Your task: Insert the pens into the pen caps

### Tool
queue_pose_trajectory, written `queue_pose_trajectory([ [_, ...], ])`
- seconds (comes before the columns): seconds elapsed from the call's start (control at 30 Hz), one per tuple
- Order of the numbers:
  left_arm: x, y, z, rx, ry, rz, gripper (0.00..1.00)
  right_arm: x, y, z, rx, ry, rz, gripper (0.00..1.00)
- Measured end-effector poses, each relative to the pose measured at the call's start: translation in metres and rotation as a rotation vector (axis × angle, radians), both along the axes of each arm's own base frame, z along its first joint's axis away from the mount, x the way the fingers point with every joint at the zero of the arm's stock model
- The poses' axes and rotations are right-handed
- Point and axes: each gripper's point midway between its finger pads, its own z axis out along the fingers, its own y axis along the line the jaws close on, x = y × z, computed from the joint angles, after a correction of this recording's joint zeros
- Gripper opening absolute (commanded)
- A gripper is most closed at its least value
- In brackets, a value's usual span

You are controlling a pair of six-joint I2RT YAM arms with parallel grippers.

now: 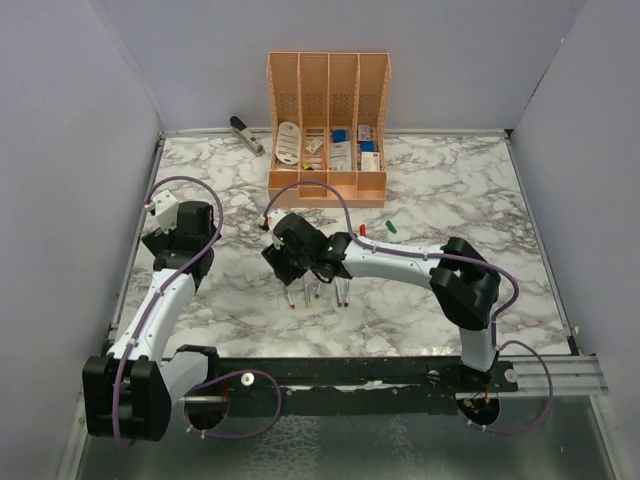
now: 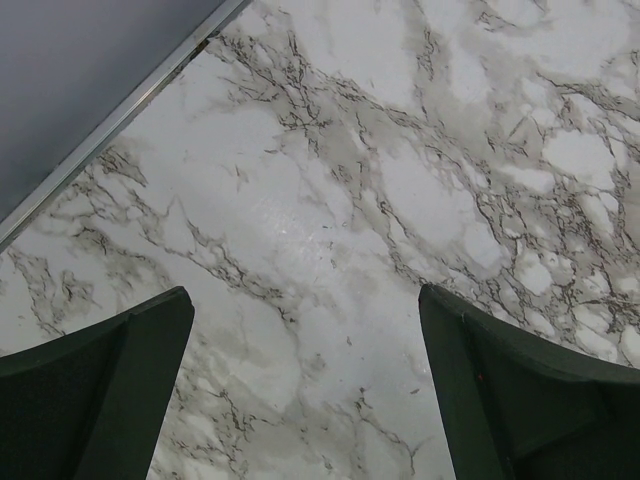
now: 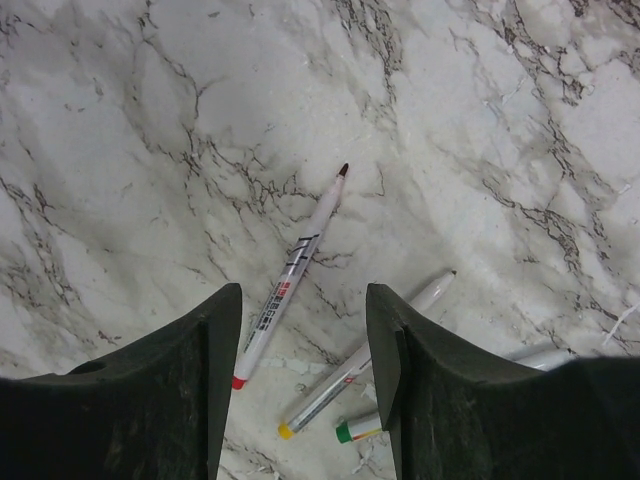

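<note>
The marble surface (image 1: 450, 190) carries everything. The orange organiser (image 1: 376, 90) stands at top centre, clear of the working area. At the left of the overhead view the left gripper (image 2: 305, 295) hangs wide open over bare marble, probably parked until a cap needs holding. At centre the right gripper (image 3: 303, 300), jaws apart and empty, hovers over the loose pens (image 3: 295, 270), likely lining up a pick. A red cap (image 1: 362, 229) and a green cap (image 1: 391, 226) lie just to its right.
</note>
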Motion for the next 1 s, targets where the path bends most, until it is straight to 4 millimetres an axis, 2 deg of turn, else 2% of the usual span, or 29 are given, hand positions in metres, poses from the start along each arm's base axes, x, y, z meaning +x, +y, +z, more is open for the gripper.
queue_pose_trajectory([
  [0.2, -0.005, -0.002, 0.008, -0.007, -0.040, -0.023, 0.99, -0.004, 0.001, -0.030, -0.077, 0.043, 0.005, 0.50],
  [0.3, -0.009, -0.003, 0.011, -0.007, -0.055, -0.032, 0.99, -0.005, 0.001, -0.038, -0.096, 0.053, 0.008, 0.50],
  [0.7, -0.012, -0.003, 0.015, 0.008, -0.060, -0.056, 0.99, -0.005, 0.019, -0.040, -0.097, 0.053, 0.024, 0.46],
  [0.87, -0.012, -0.002, 0.013, 0.018, -0.047, -0.063, 0.99, -0.008, 0.025, -0.047, -0.119, 0.059, 0.034, 0.46],
  [1.0, -0.010, -0.002, 0.015, 0.022, -0.052, -0.068, 0.99, -0.011, 0.022, -0.056, -0.159, 0.057, 0.029, 0.46],
])
